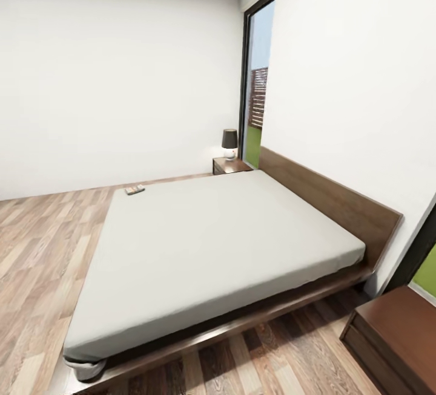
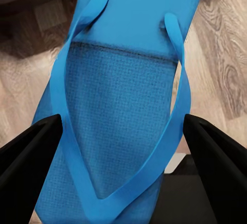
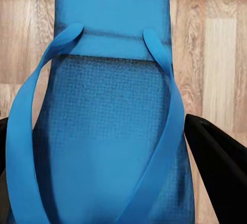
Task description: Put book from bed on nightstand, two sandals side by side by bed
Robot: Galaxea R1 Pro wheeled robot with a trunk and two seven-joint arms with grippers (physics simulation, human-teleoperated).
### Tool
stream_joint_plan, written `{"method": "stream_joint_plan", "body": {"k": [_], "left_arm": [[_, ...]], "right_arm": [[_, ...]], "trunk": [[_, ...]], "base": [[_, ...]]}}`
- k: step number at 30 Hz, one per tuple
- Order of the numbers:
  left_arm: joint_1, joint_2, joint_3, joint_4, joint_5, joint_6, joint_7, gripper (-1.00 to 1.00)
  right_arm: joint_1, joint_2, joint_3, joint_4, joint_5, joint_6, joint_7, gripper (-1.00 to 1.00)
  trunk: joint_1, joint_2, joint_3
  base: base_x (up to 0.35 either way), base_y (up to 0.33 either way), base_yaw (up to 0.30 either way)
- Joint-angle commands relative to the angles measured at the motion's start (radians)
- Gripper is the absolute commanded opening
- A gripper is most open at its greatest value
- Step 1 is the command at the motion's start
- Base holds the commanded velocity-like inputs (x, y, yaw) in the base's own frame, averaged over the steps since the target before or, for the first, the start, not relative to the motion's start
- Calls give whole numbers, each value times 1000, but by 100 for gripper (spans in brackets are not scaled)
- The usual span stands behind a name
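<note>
Most of the head view is taken by the bed [image 1: 224, 244], its plain grey mattress lying low on a dark wood base against the white wall. One nightstand [image 1: 229, 166] stands at the far corner by the window with a lamp [image 1: 229, 143] on it, and a second nightstand [image 1: 396, 337] sits near at hand. The book [image 1: 134, 189] lies flat at the far corner of the mattress, small and thin; it looks light and fairly stiff, best pinched across one edge where it nears the mattress side.

Each wrist view has one blue sandal close in. The left gripper [image 2: 123, 147] has its dark fingers either side of a sandal [image 2: 118, 110], and the right gripper [image 3: 110, 152] frames the other sandal [image 3: 110, 105] above the plank floor [image 3: 216, 54]. Whether the jaws are actually clamped I cannot tell. The sandals look light, floppy and rubbery, with grippy textured soles, so holding across the sole's width near the strap should suit them.
</note>
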Motion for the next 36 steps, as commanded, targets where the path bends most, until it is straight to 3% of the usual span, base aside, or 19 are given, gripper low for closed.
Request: {"method": "stream_joint_plan", "body": {"k": [1,36], "left_arm": [[-1,0,-5,1,3,-4,5,-100],[-1,10,-7,-4,4,-24,5,-100]], "right_arm": [[-1,0,5,1,-9,-4,3,-100],[-1,-8,2,1,-12,-5,3,-100]], "trunk": [[0,-1,-2],[0,-1,-2]], "base": [[0,0,286],[0,0,271]]}}
